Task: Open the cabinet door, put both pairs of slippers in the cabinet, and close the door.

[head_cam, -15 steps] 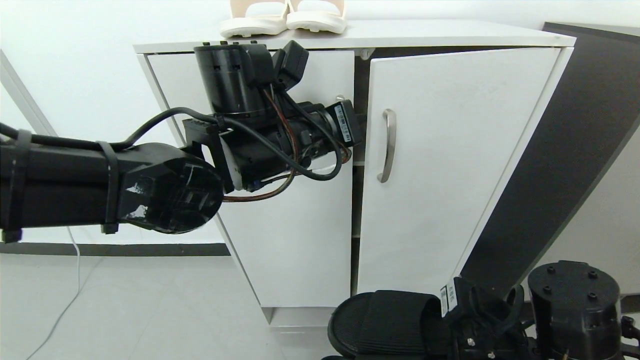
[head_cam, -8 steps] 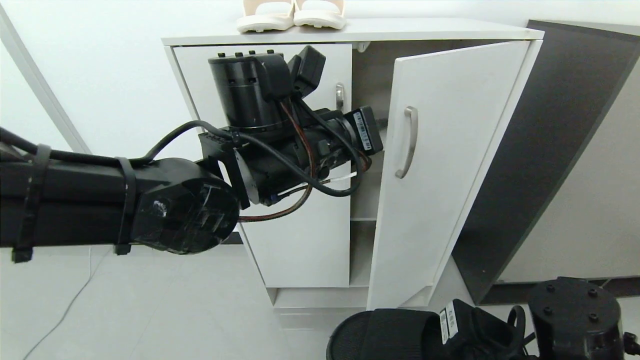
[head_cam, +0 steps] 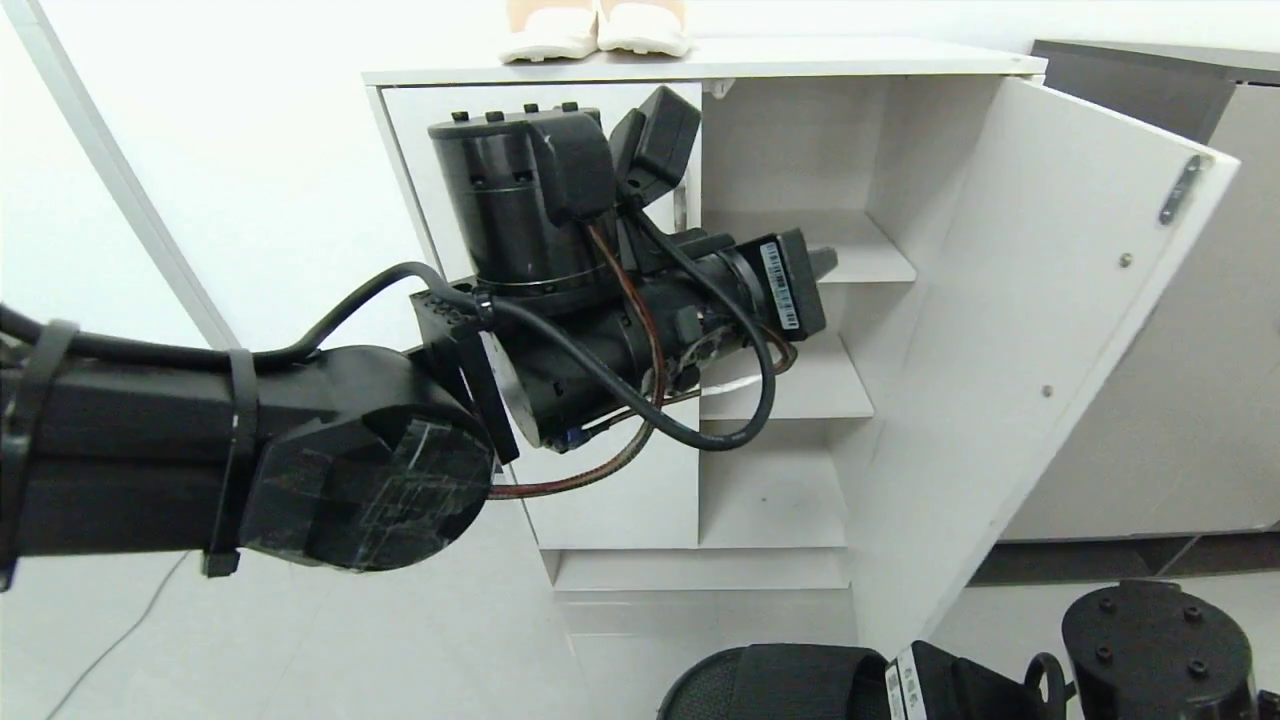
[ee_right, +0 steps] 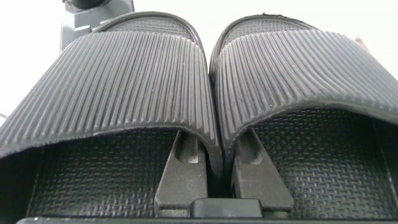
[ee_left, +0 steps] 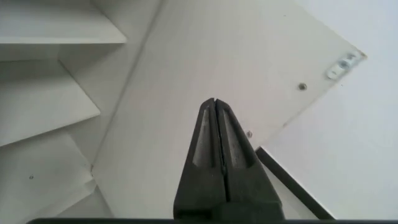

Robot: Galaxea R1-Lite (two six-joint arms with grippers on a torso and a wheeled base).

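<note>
Against the white wall (head_cam: 250, 150), the cabinet (head_cam: 700, 72) door (head_cam: 1030, 330) stands open; left gripper (ee_left: 214, 107) fully closed, empty; right gripper (ee_right: 216, 142) clamps black slippers (ee_right: 124, 81).

A white wall (head_cam: 250, 150) stands behind; pale floor (head_cam: 350, 640) below; grey panel (head_cam: 1200, 400) on the right.
</note>
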